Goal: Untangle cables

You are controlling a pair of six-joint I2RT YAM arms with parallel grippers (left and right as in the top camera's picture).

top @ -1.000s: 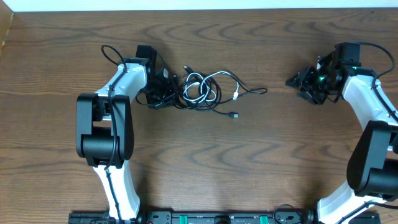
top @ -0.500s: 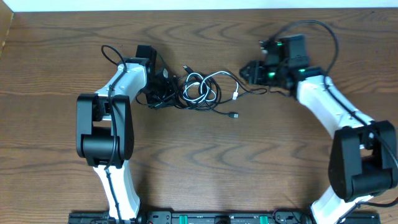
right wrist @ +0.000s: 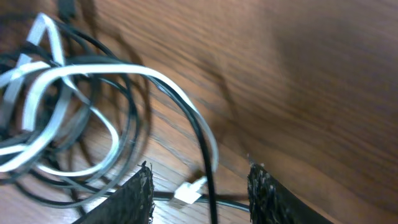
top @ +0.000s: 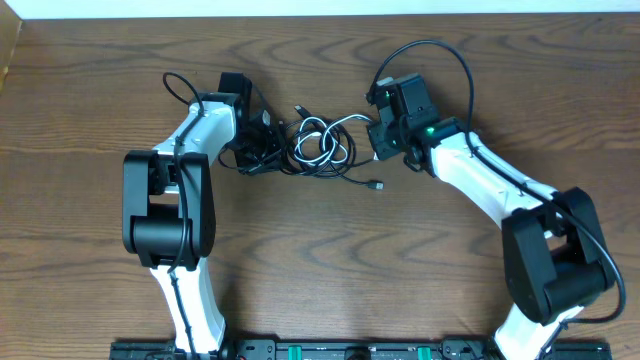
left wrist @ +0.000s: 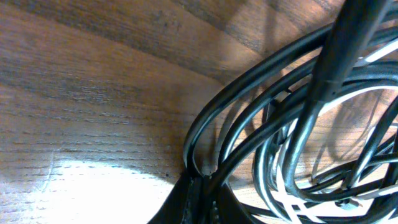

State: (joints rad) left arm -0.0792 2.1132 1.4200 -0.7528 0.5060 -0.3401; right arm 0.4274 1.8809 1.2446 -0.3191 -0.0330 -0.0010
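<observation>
The cables (top: 320,145) lie in a knotted pile at the table's far middle: several black loops with a white cable (top: 345,120) woven through. One black plug end (top: 376,186) trails toward the front. My left gripper (top: 266,143) sits at the pile's left edge and is shut on black cable loops (left wrist: 249,134), its fingertips (left wrist: 194,198) pinched together. My right gripper (top: 379,140) is at the pile's right edge and is open. Its two fingers (right wrist: 132,196) straddle the white cable's plug (right wrist: 188,193) and a black strand (right wrist: 205,168) on the wood without squeezing them.
The brown wooden table (top: 320,260) stretches toward the front, with its far edge (top: 320,15) well behind the pile. Thick black arm cables (top: 430,50) arch above the right arm. The left arm's body (top: 165,205) stands left of the pile.
The right arm swept from the far right of the table leftward to the pile's right edge, and its jaws narrowed a little. The left gripper and the pile stayed put.
</observation>
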